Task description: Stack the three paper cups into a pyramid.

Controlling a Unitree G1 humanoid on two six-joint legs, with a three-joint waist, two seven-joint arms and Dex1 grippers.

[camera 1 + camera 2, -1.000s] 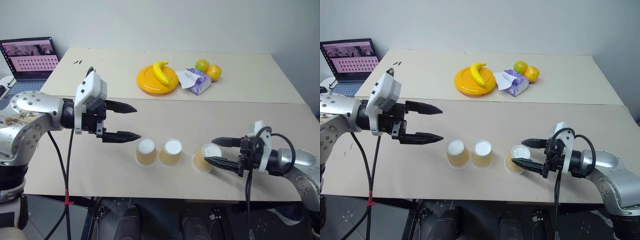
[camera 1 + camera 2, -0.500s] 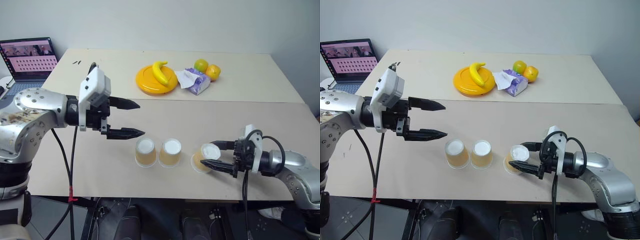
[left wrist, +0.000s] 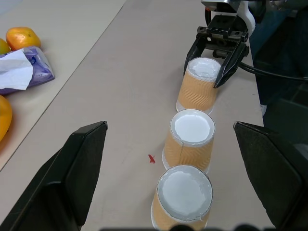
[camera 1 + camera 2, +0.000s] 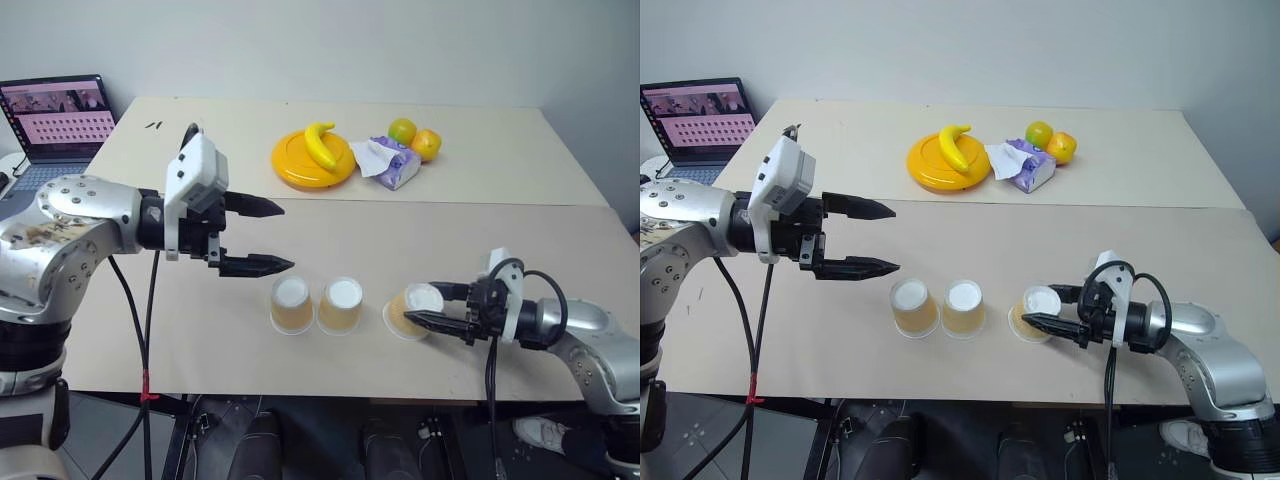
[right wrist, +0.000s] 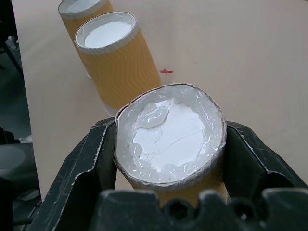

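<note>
Three paper cups stand upside down in a row near the 6 o'clock edge of the surface (image 4: 350, 235). The right hand (image 4: 432, 305) is clamped on the right cup (image 4: 414, 311), which tilts. The left cup (image 4: 292, 304) and middle cup (image 4: 341, 304) touch. At 9 o'clock, the left hand (image 4: 272, 236) hovers wide, holding nothing.

Three paper cups (image 4: 341, 305), one yellow plate (image 4: 313, 160), one banana (image 4: 321, 144), two oranges (image 4: 427, 144), one laptop (image 4: 57, 115).

head pair: down over table (image 4: 500, 240) | wrists: close (shared cups (image 3: 191, 137))
</note>
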